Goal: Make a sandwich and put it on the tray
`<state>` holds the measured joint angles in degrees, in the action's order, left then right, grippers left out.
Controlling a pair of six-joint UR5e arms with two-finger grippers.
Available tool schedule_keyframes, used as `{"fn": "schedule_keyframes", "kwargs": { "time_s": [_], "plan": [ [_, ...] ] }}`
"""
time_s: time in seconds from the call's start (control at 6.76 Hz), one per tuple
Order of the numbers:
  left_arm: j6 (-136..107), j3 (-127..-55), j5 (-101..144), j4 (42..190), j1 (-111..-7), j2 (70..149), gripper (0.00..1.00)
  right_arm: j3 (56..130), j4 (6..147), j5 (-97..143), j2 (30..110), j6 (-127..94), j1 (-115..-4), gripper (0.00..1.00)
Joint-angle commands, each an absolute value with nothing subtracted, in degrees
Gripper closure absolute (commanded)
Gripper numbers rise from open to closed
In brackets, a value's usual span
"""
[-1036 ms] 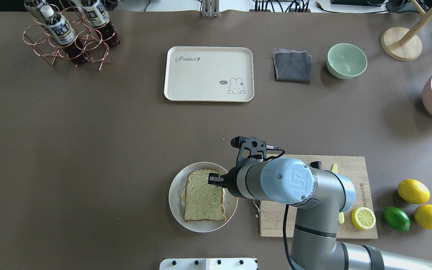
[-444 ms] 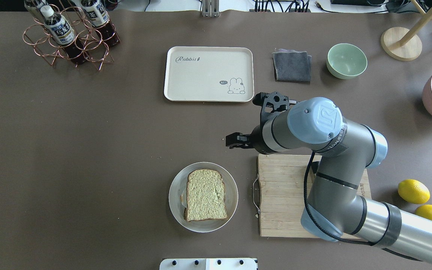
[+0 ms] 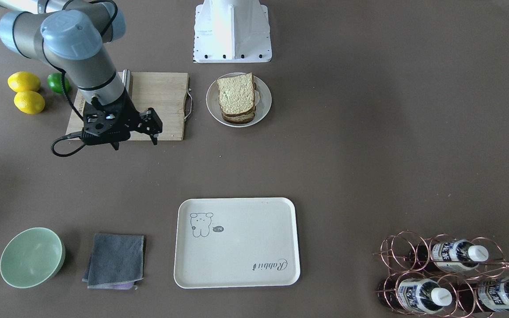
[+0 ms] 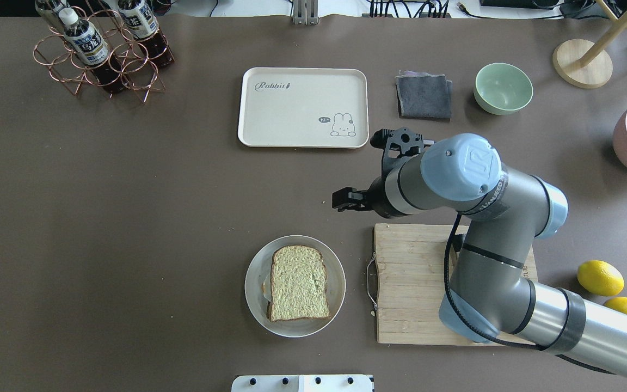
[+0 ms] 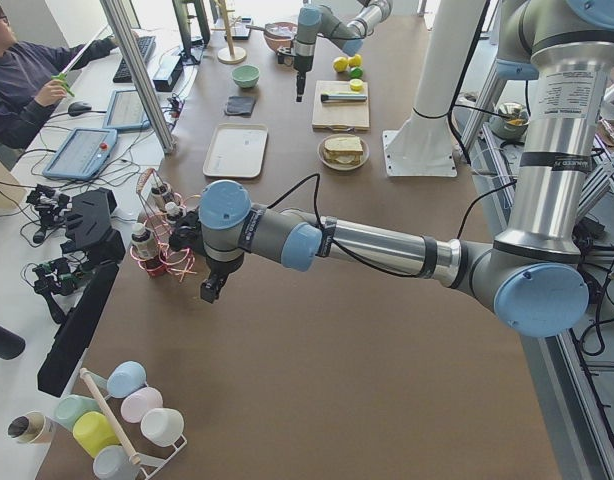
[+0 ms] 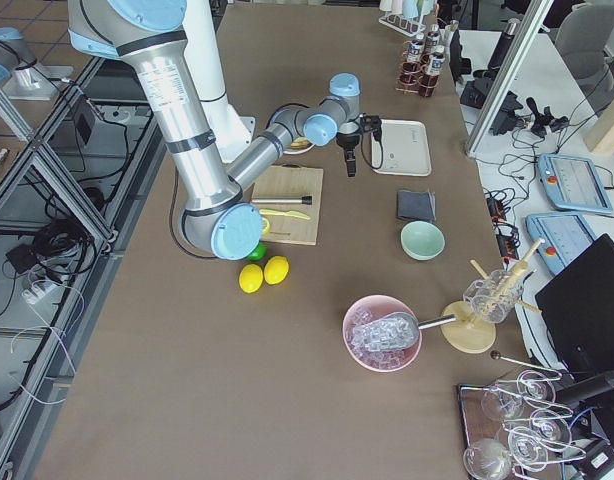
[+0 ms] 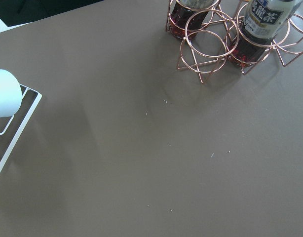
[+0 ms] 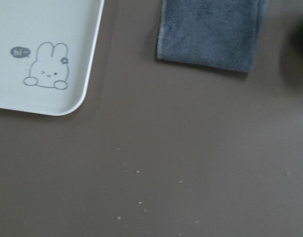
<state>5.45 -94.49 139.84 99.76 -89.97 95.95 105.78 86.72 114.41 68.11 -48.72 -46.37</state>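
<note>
Seeing the sandwich (image 3: 237,99) stacked on the small round plate (image 4: 338,283), just beside the cutting board (image 4: 406,283). Top bread slice (image 4: 298,280) squared over the lower one. Sliver of white at the side, probably the egg (image 4: 265,287), but too small to confirm.

Reading assembly as done and transfer as not yet started. Nothing on the tray (image 4: 292,114), which sits well apart from the plate on the far side of the table (image 4: 128,218).

Finding the right gripper (image 4: 342,200) hovering over bare table between board corner and tray, jaws parted and holding nothing. Presumably held clear so as not to snag the top slice.

Left gripper (image 5: 209,292) is empty, but can't tell whether it's open or closed. Shows only in the side view, parked near the bottle rack (image 5: 155,240), likely to keep out of the right arm's lane.

Next, by my guess: move the right gripper away past the cutting board, leaving the sandwich on the plate. Later, go in low and pinch the whole stack across both slices, not just the top one. Otherwise risk shearing it apart on the carry.
</note>
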Motion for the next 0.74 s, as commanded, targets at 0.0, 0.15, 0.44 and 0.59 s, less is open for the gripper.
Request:
{"fn": "schedule_keyframes", "kwargs": {
  "time_s": [0.0,0.15,0.44,0.59],
  "plan": [
    [5.5,-94.5,139.8,99.8,-89.9,95.5,0.01,106.2,88.0,120.1,75.8,-29.2,-58.2,0.0],
    [5.6,-94.5,139.8,99.8,-89.9,95.1,0.01,106.1,87.9,122.7,79.5,-22.0,-64.1,0.0],
    [5.5,-94.4,139.8,99.8,-89.9,95.1,0.01,105.6,88.2,125.9,88.1,-4.6,-75.9,0.0],
    [5.5,-94.4,139.8,99.7,-89.9,95.1,0.01,105.5,88.6,126.7,91.8,-3.4,-79.7,0.0]
  ]
}}
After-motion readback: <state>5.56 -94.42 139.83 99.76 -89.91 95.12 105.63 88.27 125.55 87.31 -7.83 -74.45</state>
